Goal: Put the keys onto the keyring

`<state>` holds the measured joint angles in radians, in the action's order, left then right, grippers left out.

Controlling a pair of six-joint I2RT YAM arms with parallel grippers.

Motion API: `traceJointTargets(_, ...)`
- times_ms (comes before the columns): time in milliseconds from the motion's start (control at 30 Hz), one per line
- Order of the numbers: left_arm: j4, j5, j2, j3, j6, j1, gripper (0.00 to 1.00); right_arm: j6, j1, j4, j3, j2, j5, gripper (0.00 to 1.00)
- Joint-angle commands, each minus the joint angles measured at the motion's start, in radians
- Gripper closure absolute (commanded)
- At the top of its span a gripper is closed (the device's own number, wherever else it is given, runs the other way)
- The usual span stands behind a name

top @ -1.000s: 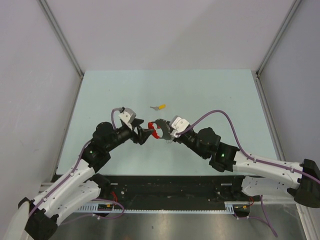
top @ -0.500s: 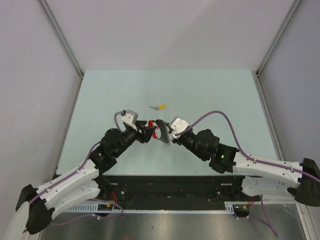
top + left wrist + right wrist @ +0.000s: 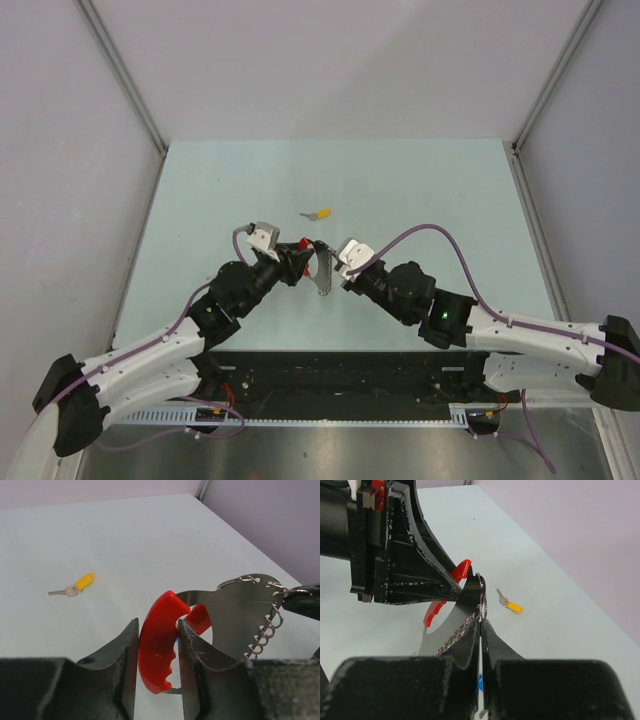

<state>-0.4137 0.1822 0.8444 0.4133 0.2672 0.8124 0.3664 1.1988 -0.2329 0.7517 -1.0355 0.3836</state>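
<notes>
The keyring (image 3: pixel 320 268) hangs above the table between both grippers. It is a curved red tag (image 3: pixel 156 655), a silver plate (image 3: pixel 235 620) and chain. My left gripper (image 3: pixel 158 630) is shut on the red tag; in the top view it (image 3: pixel 298 262) sits left of the bunch. My right gripper (image 3: pixel 481 625) is shut on the thin wire at the plate's edge, just below the keyring's small metal ring (image 3: pixel 483 605). The plate (image 3: pixel 445 630) and chain lie outside its left finger. It also shows in the top view (image 3: pixel 328 272). A yellow-capped key (image 3: pixel 320 214) and a blue-capped key lie on the table.
The yellow key also shows on the pale table in the left wrist view (image 3: pixel 80 583) and the right wrist view (image 3: pixel 512 607), beyond the grippers. Grey walls with metal posts close in the table (image 3: pixel 450 190) on three sides.
My left arm has moved right and forward, and its jaws now sit around the red tag. The keyring has turned in the top view. The right arm has shifted slightly.
</notes>
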Motion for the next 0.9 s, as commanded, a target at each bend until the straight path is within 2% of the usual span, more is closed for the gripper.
traceJointTargets(0,-0.040,0.037,0.010,0.033,0.009,0.005,0.76,-0.012,0.010,0.004,0.017,0.038,0.006,1.00)
traceJointTargets(67,-0.014,0.033,0.008,0.045,0.004,0.005,0.86,-0.007,0.013,0.012,0.015,0.041,0.001,1.00)
traceJointTargets(100,0.002,0.036,0.005,0.053,0.000,0.005,0.98,-0.001,0.015,0.023,0.015,0.045,0.003,1.00)
traceJointTargets(133,0.021,0.040,0.001,0.070,-0.006,0.005,1.00,0.003,0.013,0.027,0.015,0.046,0.006,1.00)
traceJointTargets(333,0.265,0.030,-0.008,0.194,-0.040,0.002,1.00,0.063,0.013,0.081,0.015,0.055,0.014,1.00)
traceJointTargets(500,0.453,-0.055,0.015,0.263,-0.040,-0.021,1.00,0.124,0.018,0.080,0.015,0.080,-0.008,1.00)
traceJointTargets(700,0.564,-0.173,0.028,0.317,-0.043,-0.068,1.00,0.174,0.016,0.061,0.015,0.120,-0.104,1.00)
traceJointTargets(867,0.602,-0.364,0.012,0.344,-0.023,-0.166,1.00,0.171,-0.005,0.044,0.017,0.153,-0.195,1.00)
